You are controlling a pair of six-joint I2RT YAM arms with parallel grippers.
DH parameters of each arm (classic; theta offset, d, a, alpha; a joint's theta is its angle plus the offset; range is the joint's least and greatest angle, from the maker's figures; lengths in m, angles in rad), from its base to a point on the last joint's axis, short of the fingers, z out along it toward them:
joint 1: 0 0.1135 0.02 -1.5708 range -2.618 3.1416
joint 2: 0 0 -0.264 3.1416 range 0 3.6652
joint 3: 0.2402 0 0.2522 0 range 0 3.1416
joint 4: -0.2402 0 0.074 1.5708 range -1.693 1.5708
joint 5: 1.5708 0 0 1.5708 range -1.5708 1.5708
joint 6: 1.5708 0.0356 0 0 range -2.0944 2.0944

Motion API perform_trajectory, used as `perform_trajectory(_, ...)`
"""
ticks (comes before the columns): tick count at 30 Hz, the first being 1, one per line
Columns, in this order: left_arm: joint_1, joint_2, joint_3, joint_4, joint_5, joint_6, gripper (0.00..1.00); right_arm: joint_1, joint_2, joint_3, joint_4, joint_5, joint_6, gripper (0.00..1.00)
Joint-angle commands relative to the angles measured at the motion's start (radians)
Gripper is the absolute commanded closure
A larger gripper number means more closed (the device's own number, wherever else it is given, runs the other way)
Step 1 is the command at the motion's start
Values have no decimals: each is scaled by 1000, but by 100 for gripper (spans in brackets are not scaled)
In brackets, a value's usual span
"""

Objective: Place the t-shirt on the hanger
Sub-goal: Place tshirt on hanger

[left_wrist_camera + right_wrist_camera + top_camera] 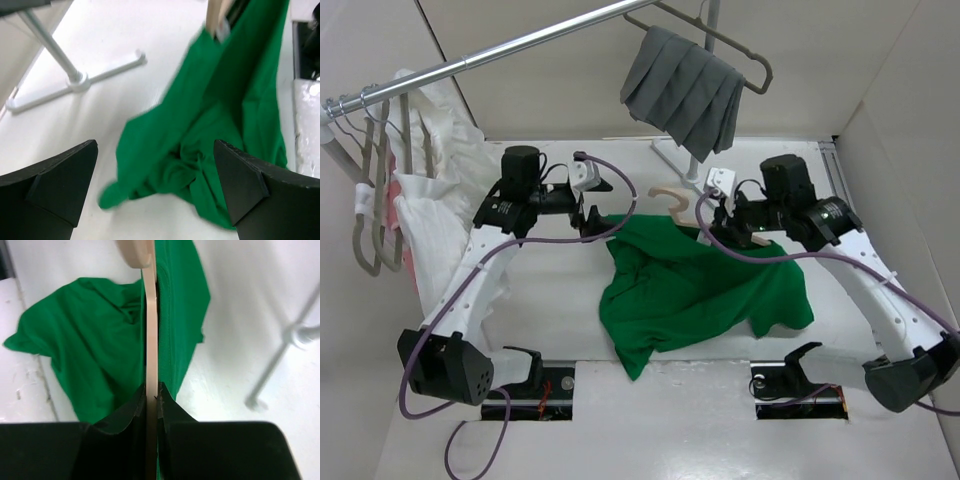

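Observation:
The green t-shirt (705, 285) lies crumpled across the middle of the table, its upper part draped over the hanger. The pale beige hanger (670, 198) shows its hook above the shirt's top edge. My right gripper (750, 232) is shut on one slim arm of the hanger (150, 330), with green cloth (90, 345) hanging on both sides of it. My left gripper (594, 216) stands wide open at the shirt's upper left edge. In the left wrist view its fingers (65, 175) straddle a bunched fold of the t-shirt (210, 115) from the side without holding it.
A metal rail (500, 50) crosses the back, carrying a grey pleated cloth (685, 85) on a grey hanger. White garments (430, 190) and grey hangers (370, 200) hang at the left. The rack's white foot (75, 82) stands behind the shirt.

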Motion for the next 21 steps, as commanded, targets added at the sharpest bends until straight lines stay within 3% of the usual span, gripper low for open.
perform_trajectory(1,-19,-23,81,153,65,-166,0,80,14,-14,128,-34,38,100)
perform_trajectory(4,-38,-14,115,193,103,-219,0,116,39,-27,155,-14,58,100)
perform_trajectory(8,-87,6,135,139,113,-167,12,174,74,-53,249,-14,95,100)
perform_trajectory(11,-98,6,135,93,133,-128,46,192,123,-42,249,-5,95,100)
perform_trajectory(13,-98,6,126,43,133,-87,60,203,143,-33,261,-5,95,100)
perform_trajectory(17,-98,6,115,16,120,-70,56,214,163,-22,272,-5,95,100)
perform_trajectory(21,-98,6,115,1,84,-75,74,214,172,-4,272,-5,95,100)
